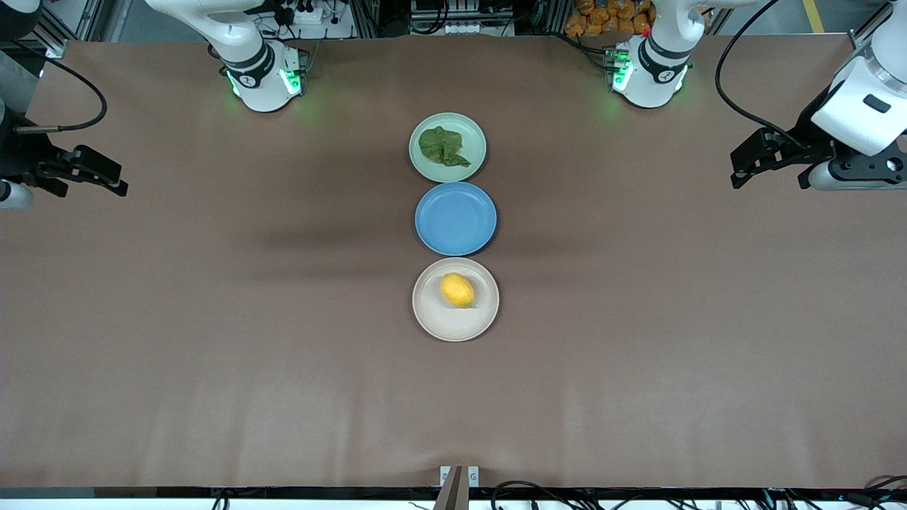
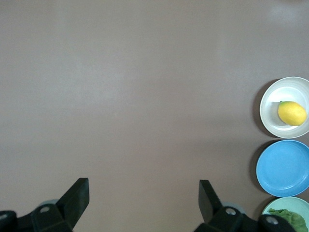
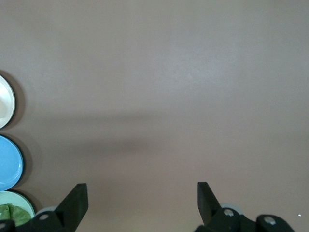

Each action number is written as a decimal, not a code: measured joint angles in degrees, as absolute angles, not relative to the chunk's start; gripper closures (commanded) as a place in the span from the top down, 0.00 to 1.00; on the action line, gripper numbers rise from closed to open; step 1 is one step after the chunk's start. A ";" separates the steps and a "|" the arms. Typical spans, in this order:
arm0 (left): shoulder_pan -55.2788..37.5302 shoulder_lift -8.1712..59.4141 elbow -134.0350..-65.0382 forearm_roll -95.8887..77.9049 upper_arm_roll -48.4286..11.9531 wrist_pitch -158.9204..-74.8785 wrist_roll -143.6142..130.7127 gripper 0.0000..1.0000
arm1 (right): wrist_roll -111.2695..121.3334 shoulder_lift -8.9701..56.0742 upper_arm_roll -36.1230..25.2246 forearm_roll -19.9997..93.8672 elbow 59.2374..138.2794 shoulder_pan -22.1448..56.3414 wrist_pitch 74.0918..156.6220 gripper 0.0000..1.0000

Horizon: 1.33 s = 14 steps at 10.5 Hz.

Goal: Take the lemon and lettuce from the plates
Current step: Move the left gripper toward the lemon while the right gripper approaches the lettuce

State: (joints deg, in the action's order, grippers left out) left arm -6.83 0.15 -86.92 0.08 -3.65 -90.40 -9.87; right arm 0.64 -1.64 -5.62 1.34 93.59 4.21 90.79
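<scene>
A yellow lemon (image 1: 457, 290) (image 2: 291, 113) lies on the beige-cream plate (image 1: 439, 322) (image 2: 285, 89), the plate nearest the front camera in a row at mid-table. The dark-green lettuce (image 1: 442, 146) (image 2: 289, 218) (image 3: 9, 212) rests on the mint-green plate (image 1: 473, 134) (image 3: 14, 198), the farthest of the row. My left gripper (image 1: 769, 180) (image 2: 144, 193) hangs open and empty over the left arm's end of the table. Over the right arm's end, my right gripper (image 1: 92, 188) (image 3: 142, 195) is also open and empty. Both are well apart from the plates.
A bare blue plate (image 1: 455, 218) (image 2: 284, 168) (image 3: 8, 162) sits between the two other plates, nearly touching both. The brown table cover (image 1: 212, 319) stretches wide on either side of the row. Both arm bases stand along the table's edge farthest from the front camera.
</scene>
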 measured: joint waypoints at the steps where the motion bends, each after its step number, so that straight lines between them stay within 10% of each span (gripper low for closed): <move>1: -6.83 0.15 -86.92 0.08 -3.65 -90.40 -9.87 1.00 | 0.66 -1.68 -5.62 1.32 93.59 4.21 90.77 1.00; 14: -13.42 14.14 -87.11 -7.49 -5.46 -97.65 -14.73 1.00 | -12.78 -1.69 2.59 1.59 93.95 14.73 86.17 1.00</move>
